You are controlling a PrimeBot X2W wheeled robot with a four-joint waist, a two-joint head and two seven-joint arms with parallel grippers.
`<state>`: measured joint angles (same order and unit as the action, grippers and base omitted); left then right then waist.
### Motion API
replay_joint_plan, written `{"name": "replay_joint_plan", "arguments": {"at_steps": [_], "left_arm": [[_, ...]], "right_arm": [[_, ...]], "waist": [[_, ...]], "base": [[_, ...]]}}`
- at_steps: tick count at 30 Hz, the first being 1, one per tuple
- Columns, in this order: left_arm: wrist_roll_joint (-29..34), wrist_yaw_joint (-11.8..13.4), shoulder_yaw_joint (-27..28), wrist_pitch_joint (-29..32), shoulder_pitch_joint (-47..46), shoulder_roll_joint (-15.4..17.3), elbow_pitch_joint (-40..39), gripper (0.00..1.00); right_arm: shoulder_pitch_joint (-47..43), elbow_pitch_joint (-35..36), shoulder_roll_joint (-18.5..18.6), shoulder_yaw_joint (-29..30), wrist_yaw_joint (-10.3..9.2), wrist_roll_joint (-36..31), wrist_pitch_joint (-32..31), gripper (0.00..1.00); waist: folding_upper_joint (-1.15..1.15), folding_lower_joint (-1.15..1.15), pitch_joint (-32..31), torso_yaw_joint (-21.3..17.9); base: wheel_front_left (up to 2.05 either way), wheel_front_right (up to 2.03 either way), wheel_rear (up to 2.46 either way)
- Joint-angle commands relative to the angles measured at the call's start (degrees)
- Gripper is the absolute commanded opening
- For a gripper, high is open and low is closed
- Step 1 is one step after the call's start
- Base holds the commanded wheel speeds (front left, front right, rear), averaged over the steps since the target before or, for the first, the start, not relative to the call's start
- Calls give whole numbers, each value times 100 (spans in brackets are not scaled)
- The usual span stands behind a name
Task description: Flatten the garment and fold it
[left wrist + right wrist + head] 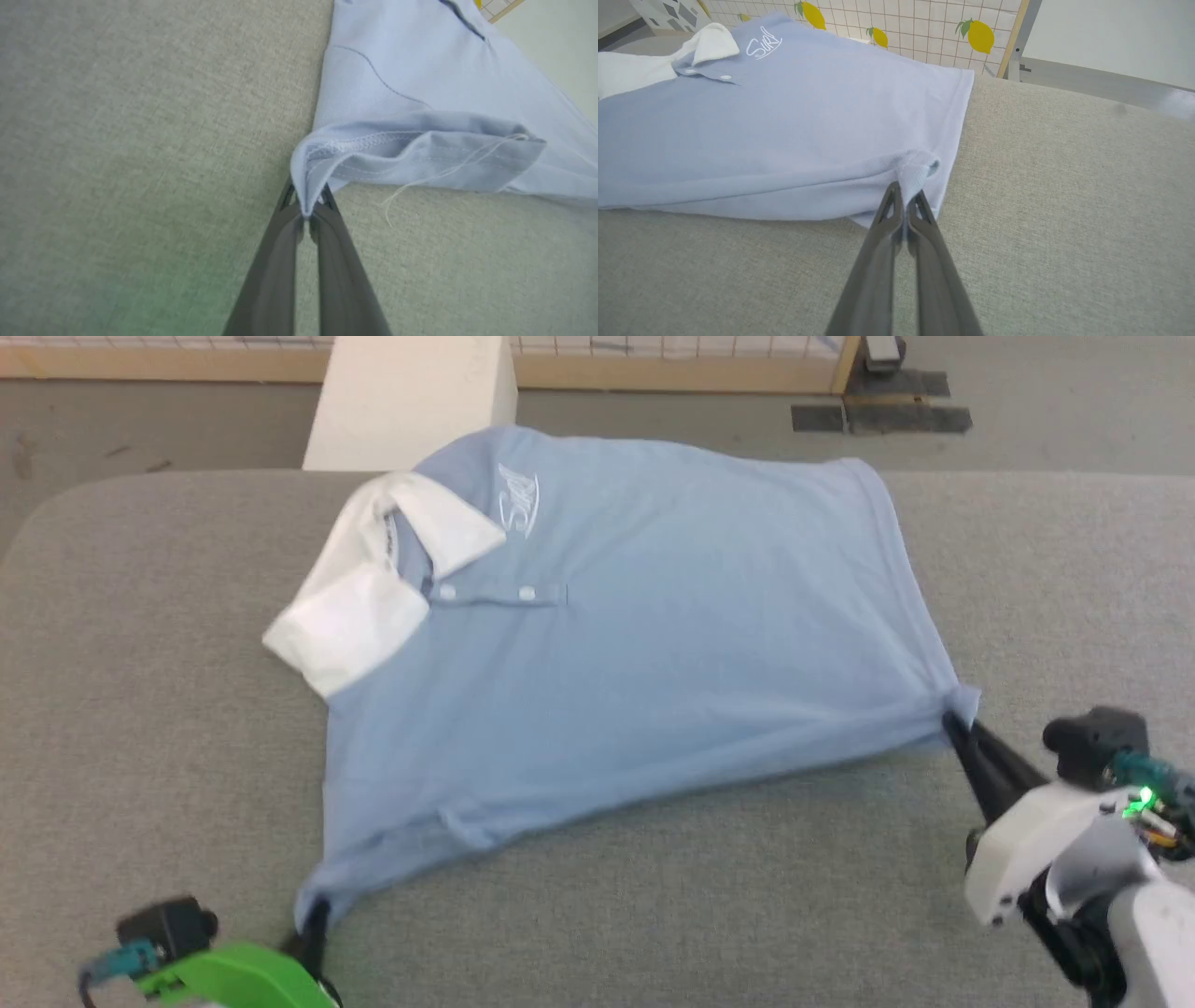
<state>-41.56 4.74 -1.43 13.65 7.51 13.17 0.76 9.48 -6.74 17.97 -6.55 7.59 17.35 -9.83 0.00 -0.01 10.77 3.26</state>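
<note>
The garment (635, 625), a light blue polo shirt with a white collar, a buttoned placket and a white cursive logo, lies spread on the grey padded table (140, 709), collar toward the left. My left gripper (313, 922) is shut on its near-left corner, where the hemmed edge (373, 144) bunches at the fingertips with a loose thread hanging. My right gripper (957, 723) is shut on the right corner, a small puckered bit of knit (917, 172). The cloth is drawn taut between the two grips, its near edge lifted slightly off the table.
A cream-coloured block (411, 397) stands behind the table's far edge, close to the shirt's shoulder. A tiled panel with lemon prints (924, 28) in a wooden frame runs along the back. Bare grey table lies to the left, right and front of the shirt.
</note>
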Motion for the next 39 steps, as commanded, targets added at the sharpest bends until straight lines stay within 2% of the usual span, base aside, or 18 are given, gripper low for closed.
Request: {"name": "replay_joint_plan", "arguments": {"at_steps": [1, 5, 10, 14, 18, 21, 26, 30, 34, 39], "left_arm": [[-47, 64, -58, 138, 208, 11, -58, 0], [-89, 168, -234, 547, 653, 40, -157, 0], [-62, 224, -323, 873, 1031, 227, -280, 0], [66, 374, -251, 863, 1233, 351, -373, 0], [159, 423, -257, 738, 1340, 348, -456, 0], [363, 399, -271, 356, 1296, 318, -560, 0], [1169, 371, -413, -916, 933, 239, -671, 0], [1773, 379, -648, -1626, 496, 217, -607, 0], [2235, 383, -805, -2010, -86, 299, -471, 0], [2524, 326, -926, -2026, -901, 417, -257, 0]], "right_arm": [[-199, 114, -49, 18, -10, -64, -80, 0], [-784, 387, -85, 156, -10, -173, -466, 0], [-1599, 677, -319, 731, -10, -274, -1179, 0], [-2108, 986, -568, 1191, -10, -378, -1595, 0], [-2378, 1159, -718, 1346, -10, -428, -1690, 0], [-2451, 1176, -795, 1307, -10, -431, -1520, 0], [-2349, 1030, -866, 1121, -10, -503, -435, 0], [-2163, 880, -884, 950, -10, -571, 296, 0], [-1856, 782, -738, 742, -10, -643, 663, 0], [-1323, 708, -585, 536, -10, -766, 646, 0]], "waist": [[0, 1, -184, 133], [0, 1, -274, 156], [0, 1, -331, 172], [0, 1, -340, 130], [0, 1, -344, 60], [0, 1, -357, 13], [0, 1, -411, -66], [0, 1, -423, -122], [0, 1, -376, -194], [0, 1, -203, -277]], "base": [[0, 0, 0], [0, 0, 0], [0, 0, 0], [0, 0, 0], [0, 0, 0], [0, 0, 0], [0, 0, 0], [0, 0, 0], [0, 0, 0], [0, 0, 0]]}}
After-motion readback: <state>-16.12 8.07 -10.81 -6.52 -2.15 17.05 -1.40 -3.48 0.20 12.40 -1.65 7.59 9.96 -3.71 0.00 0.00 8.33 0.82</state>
